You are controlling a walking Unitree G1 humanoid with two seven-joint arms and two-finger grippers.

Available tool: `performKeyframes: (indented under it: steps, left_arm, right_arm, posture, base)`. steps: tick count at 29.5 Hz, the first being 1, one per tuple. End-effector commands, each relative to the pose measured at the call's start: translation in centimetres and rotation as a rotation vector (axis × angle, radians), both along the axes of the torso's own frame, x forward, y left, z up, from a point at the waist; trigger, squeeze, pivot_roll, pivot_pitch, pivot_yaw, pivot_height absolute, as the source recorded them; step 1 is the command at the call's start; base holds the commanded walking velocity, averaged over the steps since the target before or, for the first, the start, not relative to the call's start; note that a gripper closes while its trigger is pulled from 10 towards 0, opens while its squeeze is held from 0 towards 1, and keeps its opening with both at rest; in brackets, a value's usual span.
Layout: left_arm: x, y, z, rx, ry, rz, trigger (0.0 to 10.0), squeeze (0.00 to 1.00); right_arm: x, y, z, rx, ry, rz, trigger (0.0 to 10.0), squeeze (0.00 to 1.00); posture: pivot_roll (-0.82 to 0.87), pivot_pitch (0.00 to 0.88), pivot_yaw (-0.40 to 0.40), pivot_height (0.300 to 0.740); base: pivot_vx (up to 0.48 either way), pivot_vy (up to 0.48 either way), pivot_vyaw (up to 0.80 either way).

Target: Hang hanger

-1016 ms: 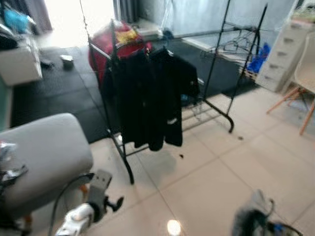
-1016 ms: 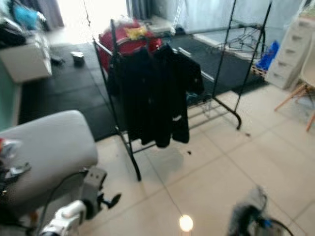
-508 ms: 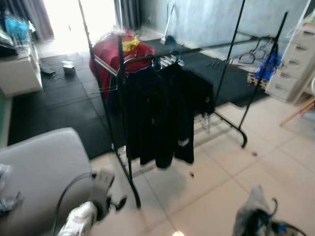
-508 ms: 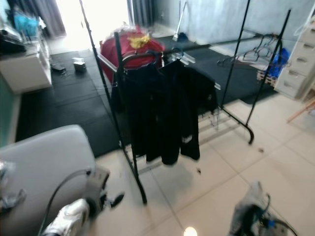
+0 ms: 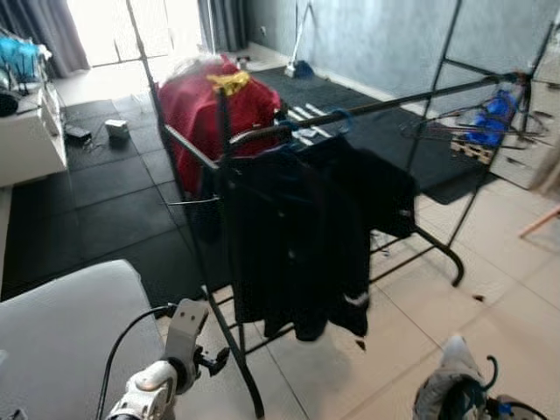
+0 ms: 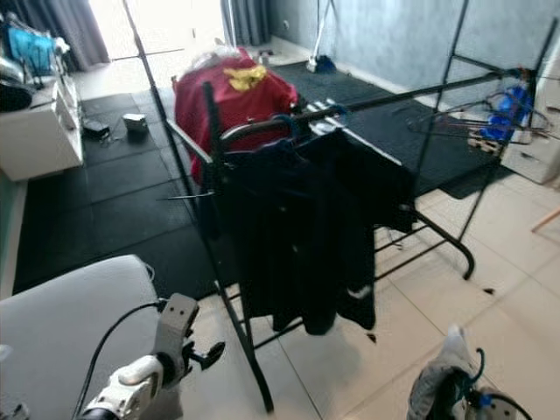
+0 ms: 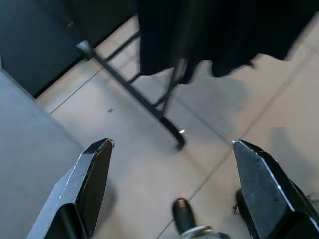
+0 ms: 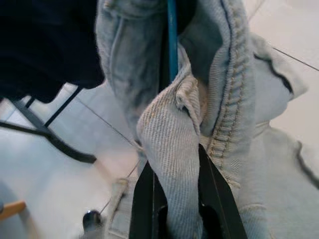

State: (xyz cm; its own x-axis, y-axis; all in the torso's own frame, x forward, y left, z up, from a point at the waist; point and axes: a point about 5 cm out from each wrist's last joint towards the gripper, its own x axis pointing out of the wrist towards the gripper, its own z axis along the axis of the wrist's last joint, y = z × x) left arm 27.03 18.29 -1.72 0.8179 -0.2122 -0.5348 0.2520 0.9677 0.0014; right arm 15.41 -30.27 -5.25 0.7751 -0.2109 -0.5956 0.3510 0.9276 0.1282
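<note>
Gripping the pale denim garment (image 8: 219,99) on its blue hanger (image 8: 172,45), we are keeping our right gripper (image 8: 174,199) clamped; left gripper (image 7: 169,184) is hanging spread apart near the clothes rack (image 5: 350,112).

A matt black metal rack (image 6: 229,289) stands on glossy floor tiles (image 5: 516,289); pale denim garment (image 8: 219,99) looks coarse.

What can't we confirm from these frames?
- Hanger: right wrist view shows a blue strip; pale denim garment hides the rest.
- Right tool: eye views cut it off at the bottom edge.
- Rack far end: wire hangers too tangled to count.
</note>
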Motion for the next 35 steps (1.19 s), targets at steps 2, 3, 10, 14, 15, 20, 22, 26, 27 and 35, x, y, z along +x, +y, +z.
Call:
performKeyframes:
  steps: [2, 3, 10, 14, 15, 20, 22, 26, 27, 35]
  left_arm:
    - [0.0, 0.1, -0.1, -0.013, 0.026, 0.024, 10.0, 0.00]
    - [0.0, 0.1, -0.1, -0.013, 0.026, 0.024, 10.0, 0.00]
    - [-0.1, 0.9, -0.3, 0.018, 0.074, 0.072, 10.0, 0.00]
    - [-0.1, 1.0, -0.2, 0.030, 0.078, 0.074, 10.0, 0.00]
    - [-0.1, 1.0, -0.2, 0.031, 0.079, 0.075, 10.0, 0.00]
    - [-0.2, 1.1, -0.2, 0.032, 0.090, 0.072, 10.0, 0.00]
    - [-0.2, 1.0, -0.2, 0.033, 0.093, 0.071, 10.0, 0.00]
    - [-0.3, 0.9, -0.3, 0.029, 0.101, 0.067, 10.0, 0.00]
    - [-0.3, 0.9, -0.3, 0.029, 0.101, 0.067, 10.0, 0.00]
    - [-0.3, 0.6, -0.2, 0.024, 0.110, 0.052, 10.0, 0.00]
  right_arm:
    - [-0.7, -0.3, -0.1, -0.051, 0.029, 0.043, 10.0, 0.00]
    - [-0.7, -0.3, -0.1, -0.051, 0.029, 0.043, 10.0, 0.00]
    - [0.0, -0.4, 0.7, -0.175, 0.011, 0.192, 10.0, 0.00]
    - [0.3, -0.3, 1.0, -0.200, -0.009, 0.241, 10.0, 0.00]
    - [0.3, -0.3, 1.1, -0.206, -0.015, 0.254, 10.0, 0.00]
    - [7.4, 0.2, 7.4, -0.301, -0.316, 0.371, 10.0, 0.00]
    - [8.9, 0.6, 9.6, -0.322, -0.400, 0.406, 10.0, 0.00]
    - [9.7, 1.0, 10.7, -0.336, -0.449, 0.442, 10.0, 0.00]
    - [9.7, 1.0, 10.7, -0.336, -0.449, 0.442, 10.0, 0.00]
    - [9.9, 2.1, 11.8, -0.350, -0.495, 0.444, 10.0, 0.00]
  posture:
    - [-0.09, 0.064, 0.010, 0.740]
    - [-0.09, 0.064, 0.010, 0.740]
    - [-0.09, 0.067, 0.007, 0.740]
    - [-0.09, 0.066, 0.005, 0.740]
    - [-0.09, 0.068, 0.006, 0.740]
    - [-0.08, 0.070, 0.006, 0.740]
    - [-0.08, 0.070, 0.006, 0.740]
    - [-0.08, 0.070, 0.005, 0.740]
    - [-0.08, 0.070, 0.005, 0.740]
    - [-0.09, 0.063, 0.007, 0.740]
  base:
    - [0.000, 0.000, 0.00]
    - [0.000, 0.000, 0.00]
    - [0.000, -0.436, 0.00]
    - [0.000, -0.450, 0.00]
    - [0.000, -0.450, 0.80]
    - [0.000, -0.449, 0.80]
    - [0.000, -0.446, 0.79]
    - [0.000, -0.446, 0.79]
    - [0.000, -0.446, 0.78]
    - [0.000, -0.442, 0.75]
